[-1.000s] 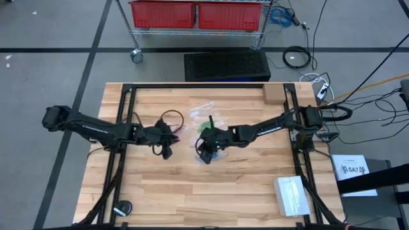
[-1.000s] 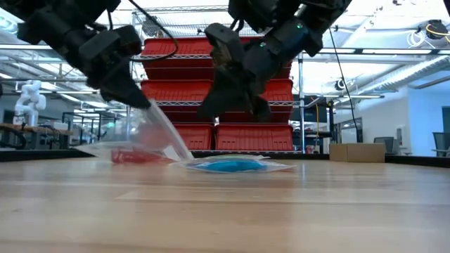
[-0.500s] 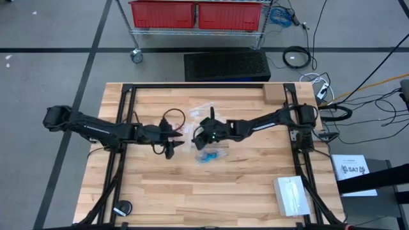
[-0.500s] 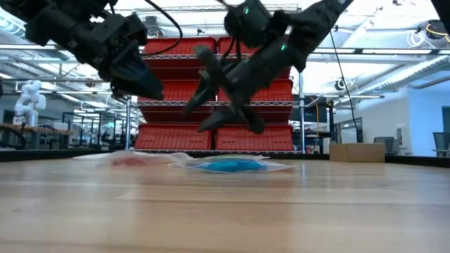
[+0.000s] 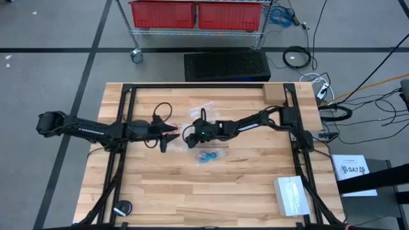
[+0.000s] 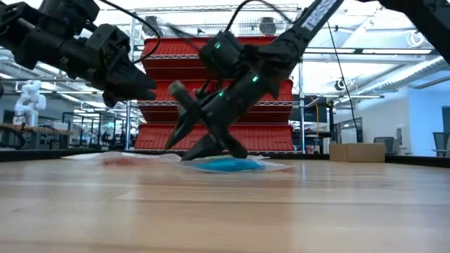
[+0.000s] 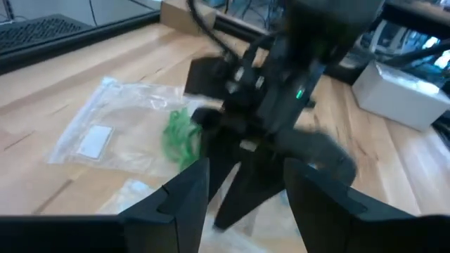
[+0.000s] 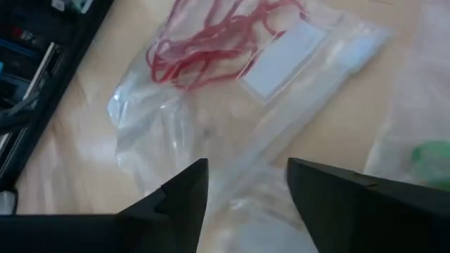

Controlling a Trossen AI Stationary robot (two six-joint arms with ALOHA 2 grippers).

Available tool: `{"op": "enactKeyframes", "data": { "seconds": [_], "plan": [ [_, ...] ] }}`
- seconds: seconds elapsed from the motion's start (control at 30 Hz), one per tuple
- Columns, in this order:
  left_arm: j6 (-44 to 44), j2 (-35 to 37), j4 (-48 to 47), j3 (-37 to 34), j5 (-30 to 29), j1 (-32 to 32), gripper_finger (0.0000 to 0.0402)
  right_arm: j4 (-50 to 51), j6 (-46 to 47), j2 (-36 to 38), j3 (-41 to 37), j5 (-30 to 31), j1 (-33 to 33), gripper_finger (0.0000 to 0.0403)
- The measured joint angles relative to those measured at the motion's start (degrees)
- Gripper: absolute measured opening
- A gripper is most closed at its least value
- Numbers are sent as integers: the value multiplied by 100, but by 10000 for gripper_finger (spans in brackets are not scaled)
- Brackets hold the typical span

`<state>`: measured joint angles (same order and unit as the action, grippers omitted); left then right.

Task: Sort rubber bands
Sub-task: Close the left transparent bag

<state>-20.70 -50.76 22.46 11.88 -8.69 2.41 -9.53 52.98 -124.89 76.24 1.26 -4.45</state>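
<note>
The red rubber bands (image 8: 211, 35) lie in a clear bag (image 8: 232, 91) on the tabletop (image 5: 192, 198), near the middle and a little toward nine o'clock in the high view. The blue rubber bands (image 5: 208, 155) sit in their own clear bag just toward six o'clock from the middle, and in the low view they show as a blue heap (image 6: 228, 165) flat on the wood. The green rubber bands (image 7: 179, 133) are in a third clear bag (image 7: 105, 133), toward twelve o'clock from the blue ones. The right gripper (image 5: 187, 135) hangs over the middle of the tabletop, between the red bag and the blue heap, with its fingers (image 8: 176, 200) spread apart and nothing between them. In the low view it points down at a slant, just above the blue heap. The left gripper (image 5: 165, 135) is close beside it at nine o'clock, above the red bag, and its fingers (image 7: 179, 200) are spread wide too and hold nothing. The two grippers are near each other but do not touch. A white box (image 5: 293, 195) lies on the tabletop at about four o'clock, well apart from the bags.
</note>
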Motion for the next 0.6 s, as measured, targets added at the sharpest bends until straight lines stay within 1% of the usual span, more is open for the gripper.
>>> {"op": "enactKeyframes", "data": {
  "seconds": [0.13,0.27,0.4,0.57,0.6],
  "plan": [
    [0,108,-2,-41,5,59,189,-39,98,-276,179,20,-11,151],
    [10,204,35,-41,9,134,189,-14,35,-342,320,88,-15,115],
    [68,275,56,-41,7,206,189,90,-453,-386,496,121,-35,83],
    [159,348,72,-41,4,277,189,113,-1086,-382,581,203,-41,15],
    [159,357,70,-41,3,288,189,188,-1220,-357,577,204,-41,8]
  ]
}}
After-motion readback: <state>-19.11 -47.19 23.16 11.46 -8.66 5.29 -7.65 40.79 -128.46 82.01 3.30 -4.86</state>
